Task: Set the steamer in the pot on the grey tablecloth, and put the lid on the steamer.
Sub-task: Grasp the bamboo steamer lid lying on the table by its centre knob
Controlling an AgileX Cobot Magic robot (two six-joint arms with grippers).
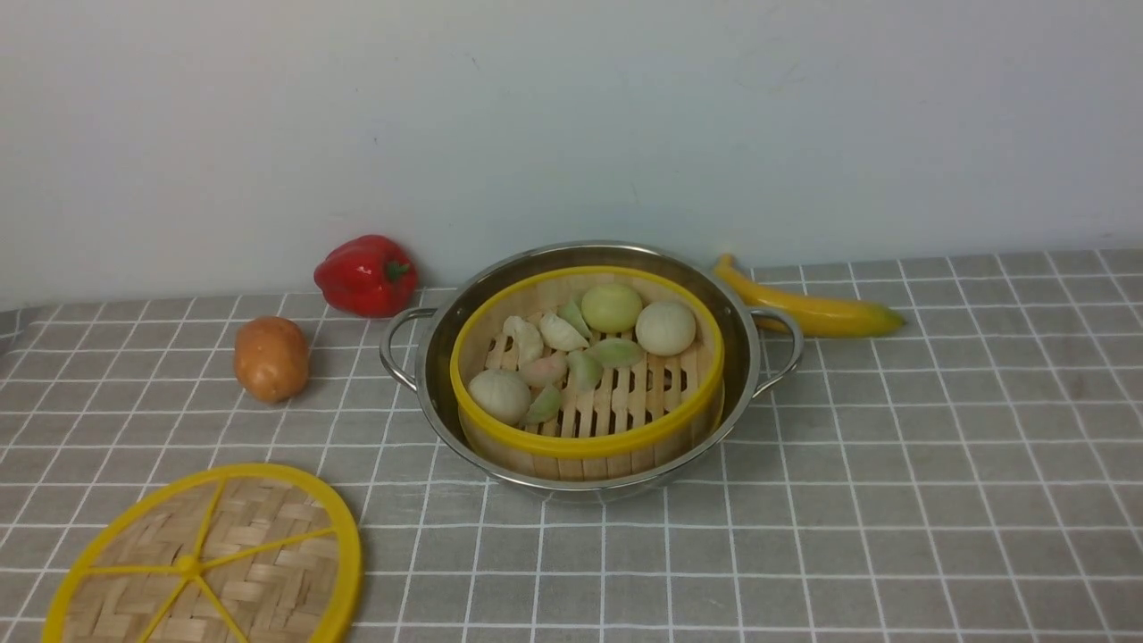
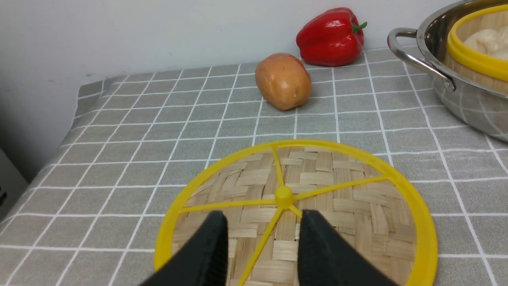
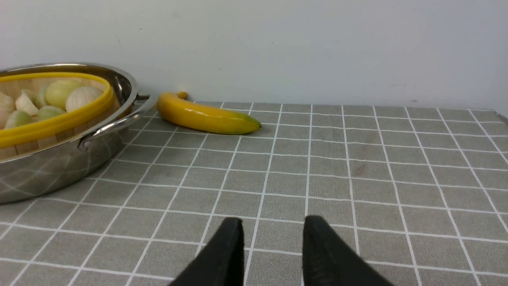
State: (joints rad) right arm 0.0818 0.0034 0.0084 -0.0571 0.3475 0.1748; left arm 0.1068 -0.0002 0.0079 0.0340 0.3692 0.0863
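The steamer sits inside the pot on the grey tablecloth, a little tilted, with its near rim above the pot's edge. Buns and dumplings lie on its slatted floor. The lid lies flat on the cloth at the front left, spokes up. No arm shows in the front view. In the left wrist view my left gripper is part open well above the table, short of the lid's hub, with one thin spoke showing through the gap. My right gripper is part open over bare cloth, to the right of the pot.
A red pepper and a potato lie left of the pot. A banana lies behind the pot's right handle, by the wall. The cloth's left edge drops off beyond the lid.
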